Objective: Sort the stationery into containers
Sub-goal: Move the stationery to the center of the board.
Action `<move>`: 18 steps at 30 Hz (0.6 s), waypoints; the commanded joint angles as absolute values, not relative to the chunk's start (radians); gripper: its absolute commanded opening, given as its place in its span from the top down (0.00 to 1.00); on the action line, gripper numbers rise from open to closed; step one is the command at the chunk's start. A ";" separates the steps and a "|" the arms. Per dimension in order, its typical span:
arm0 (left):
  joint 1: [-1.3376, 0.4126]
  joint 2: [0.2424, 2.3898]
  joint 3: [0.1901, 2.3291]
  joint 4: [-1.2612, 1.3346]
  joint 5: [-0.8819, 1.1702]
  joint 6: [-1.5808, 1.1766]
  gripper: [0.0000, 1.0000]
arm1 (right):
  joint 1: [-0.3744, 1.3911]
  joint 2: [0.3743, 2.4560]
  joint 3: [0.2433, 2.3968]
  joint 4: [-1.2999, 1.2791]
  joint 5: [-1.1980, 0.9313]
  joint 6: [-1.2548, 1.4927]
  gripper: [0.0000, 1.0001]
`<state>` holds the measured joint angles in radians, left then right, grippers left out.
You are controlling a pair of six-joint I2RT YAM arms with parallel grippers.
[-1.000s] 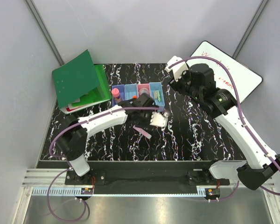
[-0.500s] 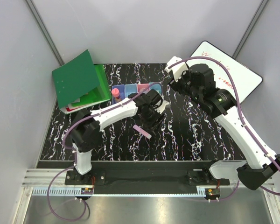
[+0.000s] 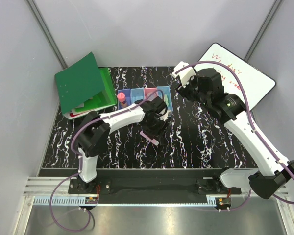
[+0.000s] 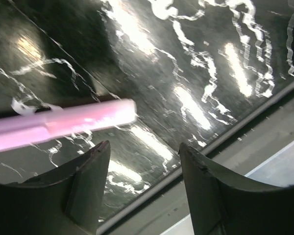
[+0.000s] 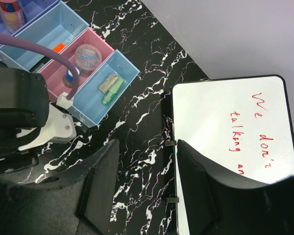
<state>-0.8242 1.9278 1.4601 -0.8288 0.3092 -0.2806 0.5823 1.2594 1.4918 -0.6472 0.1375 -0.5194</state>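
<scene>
A pink marker (image 3: 151,138) lies on the black marbled table; in the left wrist view it (image 4: 63,122) lies crosswise just beyond my fingertips. My left gripper (image 3: 154,127) (image 4: 144,161) hovers over it, open and empty. The row of four containers (image 3: 162,91) stands behind it. In the right wrist view the purple-blue bin (image 5: 32,13) holds a pink-capped bottle (image 5: 11,9), the light blue bin (image 5: 41,34) an orange-tipped piece (image 5: 59,47), the pink bin (image 5: 100,43) a round grey piece (image 5: 86,54) and a blue piece (image 5: 71,76), the end bin (image 5: 125,63) a green highlighter (image 5: 110,88). My right gripper (image 3: 185,84) (image 5: 147,161) is open and empty, high beside the bins.
A green folder (image 3: 83,85) stands open at the back left, next to the bins. A whiteboard with red writing (image 3: 237,73) (image 5: 230,147) lies at the back right edge. The table's front edge (image 4: 225,137) is close to the left gripper.
My left gripper has swung down and toward the front edge from beside the end bin and now sits over the pink marker. The right gripper has barely moved.
</scene>
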 commanded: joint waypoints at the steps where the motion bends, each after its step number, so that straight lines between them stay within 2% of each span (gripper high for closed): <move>1: -0.810 1.986 1.505 -0.785 0.316 -0.235 0.38 | 0.577 1.261 1.519 -0.601 0.138 -0.518 0.42; 18: -0.813 2.046 1.545 -0.701 0.399 -0.213 0.40 | 0.577 1.249 1.494 -0.595 0.143 -0.525 0.41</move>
